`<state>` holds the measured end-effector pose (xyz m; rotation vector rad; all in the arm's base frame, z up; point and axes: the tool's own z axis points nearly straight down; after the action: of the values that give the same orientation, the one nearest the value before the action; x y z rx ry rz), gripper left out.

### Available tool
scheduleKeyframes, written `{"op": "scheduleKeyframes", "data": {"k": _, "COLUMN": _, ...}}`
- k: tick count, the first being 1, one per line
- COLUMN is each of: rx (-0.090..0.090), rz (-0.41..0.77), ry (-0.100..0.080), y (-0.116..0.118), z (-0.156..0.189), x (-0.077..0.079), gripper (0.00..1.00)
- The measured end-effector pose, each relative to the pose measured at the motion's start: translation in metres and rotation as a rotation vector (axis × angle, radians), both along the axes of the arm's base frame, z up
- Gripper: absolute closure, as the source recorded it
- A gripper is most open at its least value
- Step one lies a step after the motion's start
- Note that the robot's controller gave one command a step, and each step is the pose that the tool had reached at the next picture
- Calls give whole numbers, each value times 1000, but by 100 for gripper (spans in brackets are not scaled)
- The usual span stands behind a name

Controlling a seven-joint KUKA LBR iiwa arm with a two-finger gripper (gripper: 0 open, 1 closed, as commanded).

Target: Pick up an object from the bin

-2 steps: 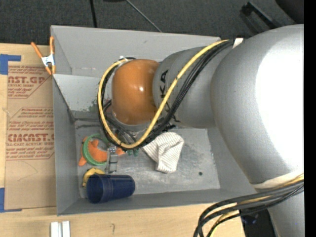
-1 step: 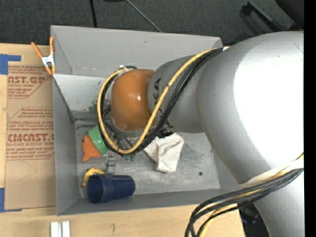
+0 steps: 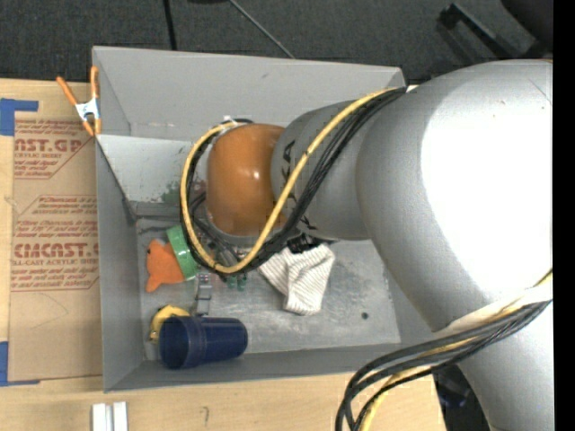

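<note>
The end effector [image 3: 216,260] sits low in the bin [image 3: 269,79], tucked under the arm's orange wrist cover. That cover hides it from above, so I cannot tell whether it is released or clenched.

Just to its left, a green piece [image 3: 182,250] touches an orange piece [image 3: 162,263]. Just to its right lies a crumpled white cloth [image 3: 301,277]. Toward the front wall from it, a blue cup [image 3: 205,340] lies on its side with a yellow thing [image 3: 167,316] at its end.

Everything rests on the flat floor, probably because the bin's sloped walls funnel things there. Nothing shows as held, so I judge the pick not yet made. Its target is likely one of the near pieces.
</note>
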<state>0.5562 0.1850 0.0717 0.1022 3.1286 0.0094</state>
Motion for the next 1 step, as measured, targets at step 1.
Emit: {"op": "scheduleKeyframes", "data": {"k": 1, "rx": -5, "rz": -108, "ry": 14, "y": -1, "z": 23, "x": -2, "gripper": 0}}
